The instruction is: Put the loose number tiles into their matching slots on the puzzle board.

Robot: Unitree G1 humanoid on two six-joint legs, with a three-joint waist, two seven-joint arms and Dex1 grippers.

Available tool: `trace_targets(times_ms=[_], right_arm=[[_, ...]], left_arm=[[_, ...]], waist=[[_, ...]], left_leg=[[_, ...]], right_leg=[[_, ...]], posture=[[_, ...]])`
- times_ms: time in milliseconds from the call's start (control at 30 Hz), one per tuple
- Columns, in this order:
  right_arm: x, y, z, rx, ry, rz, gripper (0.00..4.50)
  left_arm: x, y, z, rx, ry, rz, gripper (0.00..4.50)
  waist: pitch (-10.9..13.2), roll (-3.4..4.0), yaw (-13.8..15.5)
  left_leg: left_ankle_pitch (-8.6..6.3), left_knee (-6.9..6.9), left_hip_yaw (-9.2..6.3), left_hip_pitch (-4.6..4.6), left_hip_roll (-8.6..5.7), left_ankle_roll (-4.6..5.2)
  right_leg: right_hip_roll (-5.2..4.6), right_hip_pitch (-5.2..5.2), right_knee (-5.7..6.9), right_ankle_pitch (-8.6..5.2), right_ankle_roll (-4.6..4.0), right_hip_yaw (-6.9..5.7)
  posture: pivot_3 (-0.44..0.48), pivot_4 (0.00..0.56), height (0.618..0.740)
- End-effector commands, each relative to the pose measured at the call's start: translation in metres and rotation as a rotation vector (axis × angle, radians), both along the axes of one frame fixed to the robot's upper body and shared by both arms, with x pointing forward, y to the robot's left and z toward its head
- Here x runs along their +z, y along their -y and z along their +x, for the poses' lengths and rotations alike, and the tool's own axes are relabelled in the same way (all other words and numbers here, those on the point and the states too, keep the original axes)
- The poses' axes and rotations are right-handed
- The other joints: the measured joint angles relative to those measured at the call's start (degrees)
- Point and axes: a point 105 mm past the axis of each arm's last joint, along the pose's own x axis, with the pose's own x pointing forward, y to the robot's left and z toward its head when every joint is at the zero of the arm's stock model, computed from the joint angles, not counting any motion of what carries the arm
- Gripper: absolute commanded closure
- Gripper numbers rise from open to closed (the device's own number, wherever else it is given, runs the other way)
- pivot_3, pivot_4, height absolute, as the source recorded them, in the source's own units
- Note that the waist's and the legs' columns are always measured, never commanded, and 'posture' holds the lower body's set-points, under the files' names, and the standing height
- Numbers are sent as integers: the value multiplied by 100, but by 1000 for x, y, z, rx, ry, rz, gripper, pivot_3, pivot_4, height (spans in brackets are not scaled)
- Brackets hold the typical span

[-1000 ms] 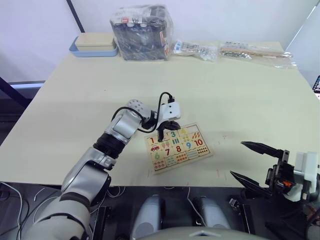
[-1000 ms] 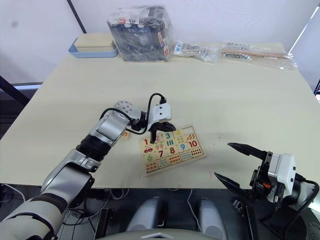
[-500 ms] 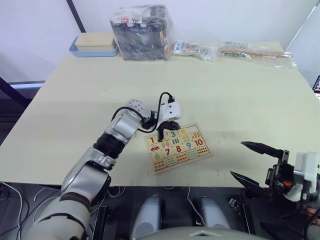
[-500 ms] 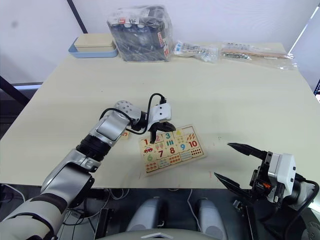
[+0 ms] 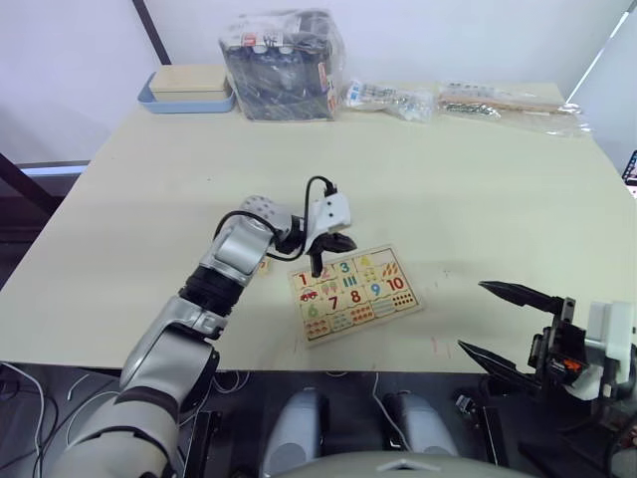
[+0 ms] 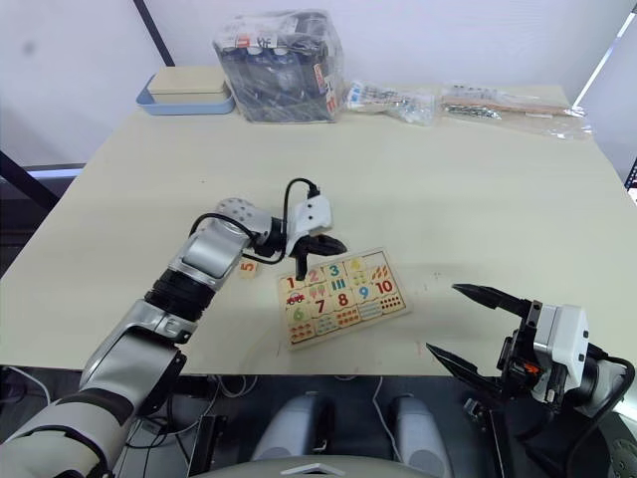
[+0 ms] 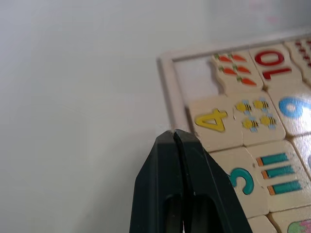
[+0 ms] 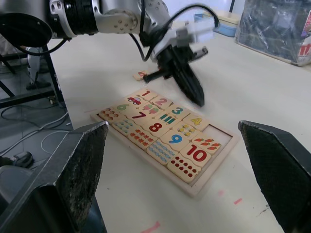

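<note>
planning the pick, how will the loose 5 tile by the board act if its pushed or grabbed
The 5 tile lies flat on the table, so it likely slides rather than rolls or tips. It looks thin, stiff wood, probably light. Its low edge may give little to grip.

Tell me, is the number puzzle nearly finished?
Nearly. Tiles 1 to 4 sit in the puzzle board's top row. The left gripper is shut and empty beside the board. One slot, next to the 4, is bare, and the 5 tile lies on the table.
</note>
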Motion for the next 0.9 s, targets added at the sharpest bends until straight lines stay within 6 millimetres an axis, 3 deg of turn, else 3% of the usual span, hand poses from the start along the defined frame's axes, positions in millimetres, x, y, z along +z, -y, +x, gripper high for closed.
trace_targets(times_ms=[33,233,300,467,600,733,833,900], right_arm=[[8,3,2,2,31,-15,0],[11,3,24,-54,43,-8,0],[13,2,30,-54,46,20,0],[13,4,39,-61,40,40,0],[10,5,43,-18,-46,82,0],[6,17,45,-43,-52,77,0],[-1,34,46,-105,-69,91,0],[-6,44,44,-129,-84,92,0]], left_arm=[[30,-8,-2,33,33,-137,4454],[59,-37,-21,173,-24,-377,4454],[69,-49,-20,250,87,-468,4454],[63,-69,-31,380,116,-503,4454],[51,-95,-58,450,117,-558,4454],[40,-115,-75,541,118,-587,4454],[24,-144,-95,661,116,-567,4454],[18,-149,-108,691,97,-570,4454]], waist=[[0,0,-3],[-1,1,-21],[-1,2,-14],[-2,0,25],[-2,2,-18],[-3,3,7],[-6,2,8],[-5,2,0]], left_leg=[[0,0,0,0,1,0],[0,-1,-1,4,8,0],[0,-1,-2,4,7,-1],[0,0,-5,4,1,-1],[0,-3,0,10,2,-1],[0,-7,0,15,8,-2],[0,-6,-3,15,6,-1],[-1,-7,-1,15,5,0]], right_leg=[[0,0,0,0,0,0],[-1,0,4,0,-2,-2],[-1,0,4,0,-2,-2],[-14,3,4,1,-1,-8],[-20,6,1,2,-2,-9],[-38,6,2,1,-6,-11],[-45,9,0,-11,-28,-18],[-64,9,-3,-11,-28,-19]], posture=[[0,150,740],[0,150,740],[0,150,740],[0,150,740],[0,150,740],[0,150,740],[0,150,740],[0,150,740]])
